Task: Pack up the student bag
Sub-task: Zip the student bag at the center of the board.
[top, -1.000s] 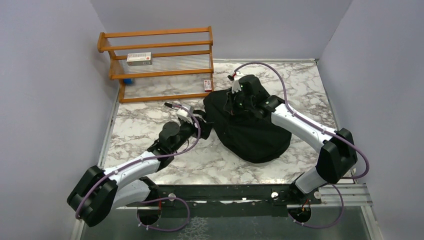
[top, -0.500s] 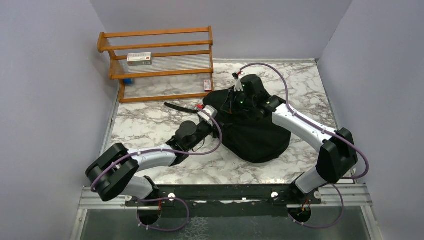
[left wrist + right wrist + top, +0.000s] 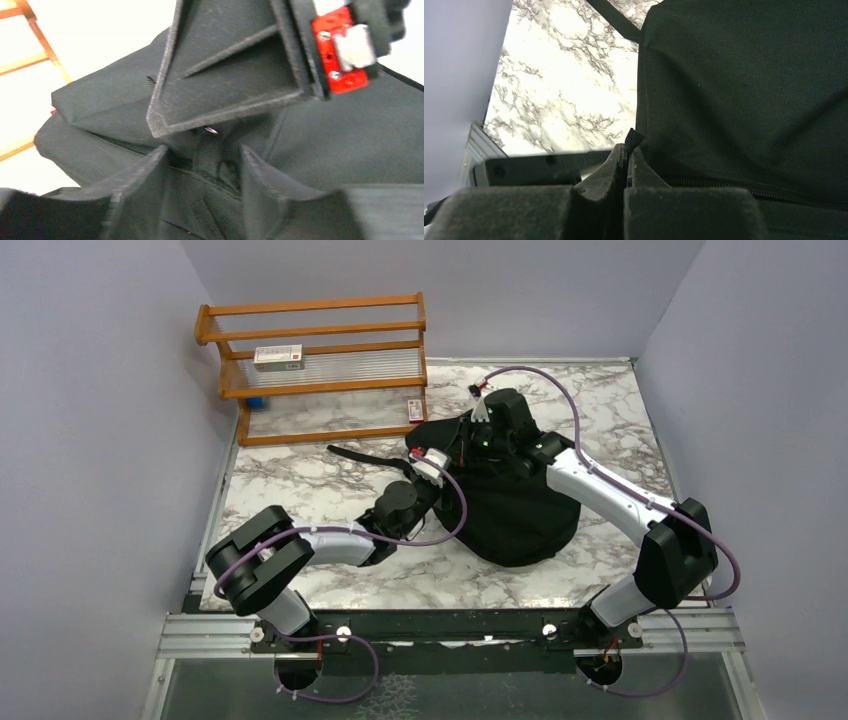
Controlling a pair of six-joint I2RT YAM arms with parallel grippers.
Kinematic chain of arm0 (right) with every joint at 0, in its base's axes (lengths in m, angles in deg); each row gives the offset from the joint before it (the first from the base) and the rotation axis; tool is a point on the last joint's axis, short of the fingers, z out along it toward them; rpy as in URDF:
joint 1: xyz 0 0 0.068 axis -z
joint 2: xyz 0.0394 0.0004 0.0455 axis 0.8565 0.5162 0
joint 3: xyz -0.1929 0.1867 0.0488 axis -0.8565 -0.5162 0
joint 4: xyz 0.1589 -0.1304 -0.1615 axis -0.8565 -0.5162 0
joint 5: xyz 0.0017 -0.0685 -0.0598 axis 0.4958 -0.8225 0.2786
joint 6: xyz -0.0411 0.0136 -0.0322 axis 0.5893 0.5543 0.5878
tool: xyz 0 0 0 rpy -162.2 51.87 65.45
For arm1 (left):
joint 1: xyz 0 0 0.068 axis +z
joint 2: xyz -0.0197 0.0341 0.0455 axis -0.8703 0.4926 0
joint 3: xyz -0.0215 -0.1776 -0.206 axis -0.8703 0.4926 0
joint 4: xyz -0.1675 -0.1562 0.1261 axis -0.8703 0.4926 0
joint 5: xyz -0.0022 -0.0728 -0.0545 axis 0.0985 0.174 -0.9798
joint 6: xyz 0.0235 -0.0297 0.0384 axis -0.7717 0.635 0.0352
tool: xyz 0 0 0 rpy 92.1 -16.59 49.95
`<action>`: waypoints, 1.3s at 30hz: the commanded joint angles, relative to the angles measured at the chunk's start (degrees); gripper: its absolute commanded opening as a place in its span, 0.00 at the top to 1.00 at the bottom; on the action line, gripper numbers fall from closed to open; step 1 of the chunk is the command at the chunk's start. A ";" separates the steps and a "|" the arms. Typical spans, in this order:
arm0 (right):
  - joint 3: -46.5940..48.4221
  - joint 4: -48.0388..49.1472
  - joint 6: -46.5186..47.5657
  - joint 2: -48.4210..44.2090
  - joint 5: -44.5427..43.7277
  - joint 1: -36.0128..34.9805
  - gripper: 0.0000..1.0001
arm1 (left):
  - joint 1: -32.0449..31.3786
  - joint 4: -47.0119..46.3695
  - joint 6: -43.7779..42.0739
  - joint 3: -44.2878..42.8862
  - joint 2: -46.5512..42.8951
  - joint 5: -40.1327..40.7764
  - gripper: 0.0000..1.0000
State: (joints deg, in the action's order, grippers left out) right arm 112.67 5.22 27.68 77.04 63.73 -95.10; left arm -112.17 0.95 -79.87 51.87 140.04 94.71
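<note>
Between the fingertips of the right jaws (image 3: pixel 628 150), which are pressed together, sits a small black tab (image 3: pixel 634 135); its end sticks up just above the tips. The tab is at the edge of the student bag (image 3: pixel 749 90), close to a zipper line (image 3: pixel 769 192) in the dark fabric.

The left jaws (image 3: pixel 204 167) stand apart. A narrow strip of black webbing (image 3: pixel 207 155) on the bag lies in the gap between them, and I cannot see that either finger presses on it. Just above them, in the left wrist view, is a big black angular part with a red block (image 3: pixel 345 50); it belongs to the right arm (image 3: pixel 600 485).

Seen from above, both jaws are near each other at the far left part of the bag. The left arm (image 3: pixel 330 540) extends to it from the left side, the right arm from the right side, over the bag. The bag lies on the marble table (image 3: pixel 300 490), about in the middle and a little to the right, as a rounded black heap. One black strap (image 3: pixel 352 452) lies flat on the table toward the left.

At the far left corner stands a wooden shelf (image 3: pixel 320 340). A white box with red marks (image 3: pixel 278 357) lies on its upper level, and a smaller white and red box (image 3: pixel 416 410) stands at the right end of the lower level.
</note>
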 commanded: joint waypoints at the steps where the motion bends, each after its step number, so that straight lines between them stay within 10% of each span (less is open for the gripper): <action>1: -0.83 4.25 -0.87 -3.13 0.70 0.19 0.99 | -0.70 -1.75 -1.24 2.87 -3.34 -1.87 0.58; 5: -2.10 5.52 -0.59 -3.75 0.60 0.30 0.99 | -0.88 0.61 0.59 7.06 -6.19 -5.38 0.99; 39: -11.14 9.07 8.12 -6.64 -18.77 14.92 0.99 | -0.97 9.47 4.41 15.50 -14.62 -8.22 1.00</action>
State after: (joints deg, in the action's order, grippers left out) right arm 100.58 10.18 32.58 68.97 54.20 -83.37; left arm -112.74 5.04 -76.18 65.11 127.01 88.20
